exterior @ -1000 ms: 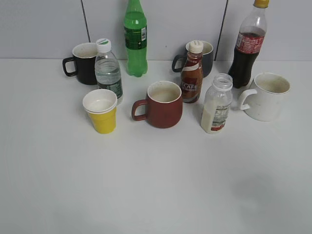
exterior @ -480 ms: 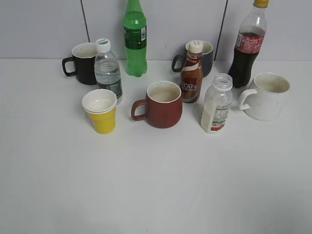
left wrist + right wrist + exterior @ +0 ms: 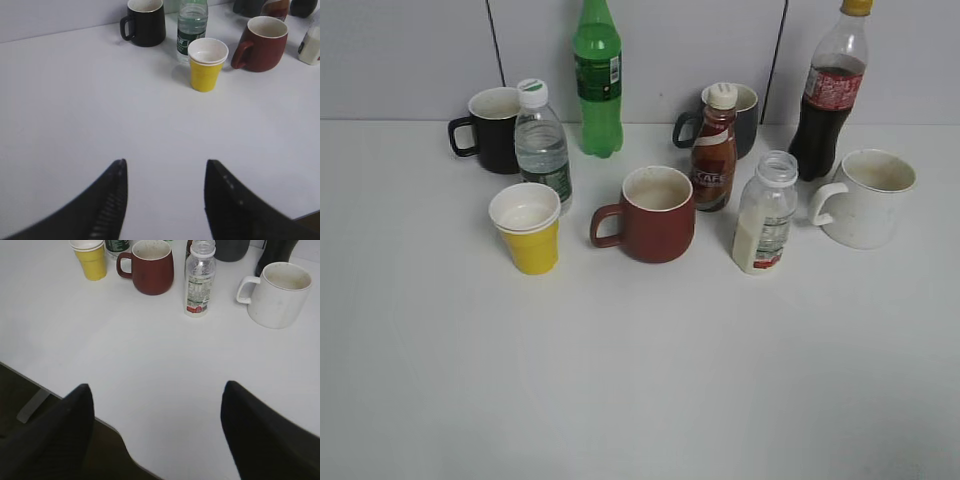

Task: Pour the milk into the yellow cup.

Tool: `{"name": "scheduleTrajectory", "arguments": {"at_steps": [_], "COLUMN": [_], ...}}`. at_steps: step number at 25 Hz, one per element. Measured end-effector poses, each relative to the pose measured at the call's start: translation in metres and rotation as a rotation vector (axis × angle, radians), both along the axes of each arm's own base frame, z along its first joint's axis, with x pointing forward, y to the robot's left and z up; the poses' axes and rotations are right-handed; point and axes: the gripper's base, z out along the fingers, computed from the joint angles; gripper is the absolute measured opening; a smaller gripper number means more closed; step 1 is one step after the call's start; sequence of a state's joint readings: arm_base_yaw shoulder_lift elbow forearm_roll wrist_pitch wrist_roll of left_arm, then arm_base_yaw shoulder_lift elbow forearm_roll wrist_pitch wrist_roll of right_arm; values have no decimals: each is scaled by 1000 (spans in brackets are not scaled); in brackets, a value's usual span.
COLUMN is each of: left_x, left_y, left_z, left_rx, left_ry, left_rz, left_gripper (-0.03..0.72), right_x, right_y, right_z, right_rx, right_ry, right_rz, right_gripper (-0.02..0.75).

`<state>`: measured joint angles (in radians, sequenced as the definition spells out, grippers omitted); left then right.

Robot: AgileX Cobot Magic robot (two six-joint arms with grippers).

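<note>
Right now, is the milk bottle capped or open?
Open. The milk bottle stands upright with a bare wide neck and no cap on it, unlike the coffee bottle beside it, which has a white cap.

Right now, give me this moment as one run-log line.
phase: pre-grasp | left gripper: open, empty | right gripper: open, empty | milk: upright, uncapped, untouched | yellow cup: upright, left of red mug

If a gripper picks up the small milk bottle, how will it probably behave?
The milk bottle has thin clear plastic walls, so it may dent under a firm squeeze. Its wide neck has no cap, so milk could spill if it tilts early. It looks only partly full and taller than wide, so it is probably light and easy to tip if pushed.
</note>
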<state>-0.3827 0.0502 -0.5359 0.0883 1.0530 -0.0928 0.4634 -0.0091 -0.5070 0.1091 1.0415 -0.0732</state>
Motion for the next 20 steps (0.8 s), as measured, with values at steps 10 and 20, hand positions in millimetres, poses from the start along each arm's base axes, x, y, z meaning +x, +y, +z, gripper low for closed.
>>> {"name": "scheduleTrajectory", "arguments": {"at_steps": [10,20], "left_x": [0,-3], "left_y": [0,0], "left_z": [0,0], "left_rx": [2,0], "left_ry": [-1,-6], "left_rz": [3,330], "left_gripper": [380,380], "right_x": [0,2], "right_y": [0,3], "right_z": [0,0], "right_rx": [-1,-1], "right_ry": [0,0], "right_rz": [0,-329], "right_gripper": [594,593]}}
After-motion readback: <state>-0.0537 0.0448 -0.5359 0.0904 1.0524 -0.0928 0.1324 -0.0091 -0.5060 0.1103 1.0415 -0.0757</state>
